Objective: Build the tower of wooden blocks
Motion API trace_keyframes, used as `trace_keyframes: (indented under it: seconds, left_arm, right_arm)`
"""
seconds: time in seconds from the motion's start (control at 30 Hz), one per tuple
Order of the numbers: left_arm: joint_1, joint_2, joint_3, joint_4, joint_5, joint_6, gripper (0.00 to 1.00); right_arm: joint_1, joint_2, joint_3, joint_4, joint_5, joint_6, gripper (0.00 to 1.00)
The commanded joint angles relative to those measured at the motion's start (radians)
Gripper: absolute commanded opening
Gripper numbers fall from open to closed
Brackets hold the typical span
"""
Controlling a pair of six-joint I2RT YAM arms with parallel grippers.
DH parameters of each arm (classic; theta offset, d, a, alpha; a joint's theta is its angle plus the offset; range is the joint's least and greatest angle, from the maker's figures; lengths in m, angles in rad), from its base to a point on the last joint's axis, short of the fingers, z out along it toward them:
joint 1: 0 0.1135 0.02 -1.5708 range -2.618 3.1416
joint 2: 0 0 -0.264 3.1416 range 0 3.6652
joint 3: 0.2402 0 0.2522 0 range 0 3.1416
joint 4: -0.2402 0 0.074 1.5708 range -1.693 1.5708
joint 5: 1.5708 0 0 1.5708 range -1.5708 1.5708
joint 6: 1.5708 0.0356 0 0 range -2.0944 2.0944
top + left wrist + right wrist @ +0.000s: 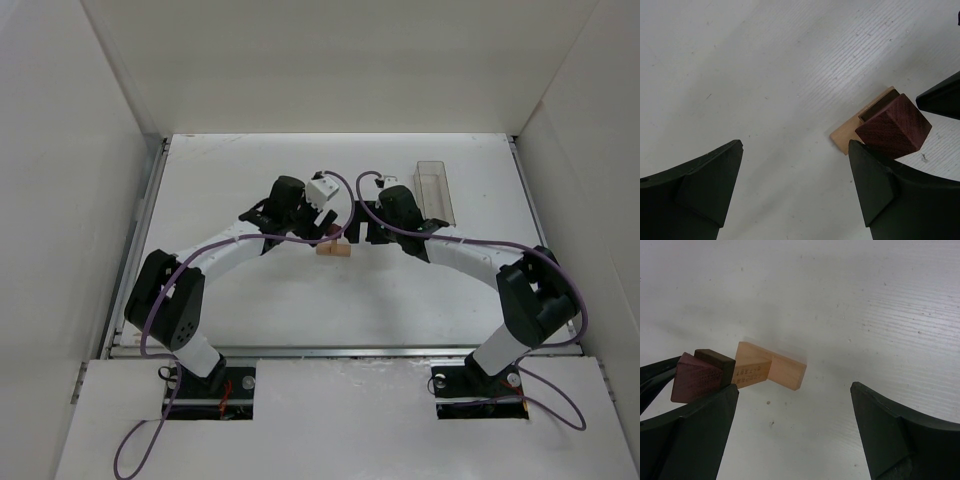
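Observation:
The wood block tower (pixel 335 250) stands on the white table between my two grippers. In the right wrist view it shows a tan flat bar (pixel 787 372) at the bottom, a tan post (pixel 752 371), a thin dark piece (pixel 715 361) and a reddish-brown cube (pixel 692 379) on top. The left wrist view shows the cube (pixel 892 125) over the tan bar (pixel 847 136), just past my right finger (pixel 885 190). My left gripper (pixel 795 150) is open beside the tower. My right gripper (pixel 795 390) is wide open, with the tower beside its left finger (pixel 700 430).
A clear plastic box (pixel 435 190) lies at the back right of the table (pixel 250 300). White walls enclose the work area on three sides. A fingertip of the other arm (pixel 940 100) pokes into the left wrist view, close to the cube.

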Motion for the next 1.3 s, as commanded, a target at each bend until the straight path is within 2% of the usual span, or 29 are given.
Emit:
trace_keyframes:
  seconds: [0.0, 1.27]
  left_arm:
    - [-0.011, -0.013, 0.049, 0.032, 0.016, 0.006, 0.84]
    - [-0.011, -0.022, 0.040, 0.014, 0.025, 0.017, 0.84]
  right_arm:
    - [0.008, 0.000, 0.040, 0.031, -0.001, 0.000, 1.00]
    - [0.008, 0.000, 0.049, 0.031, -0.020, -0.018, 1.00]
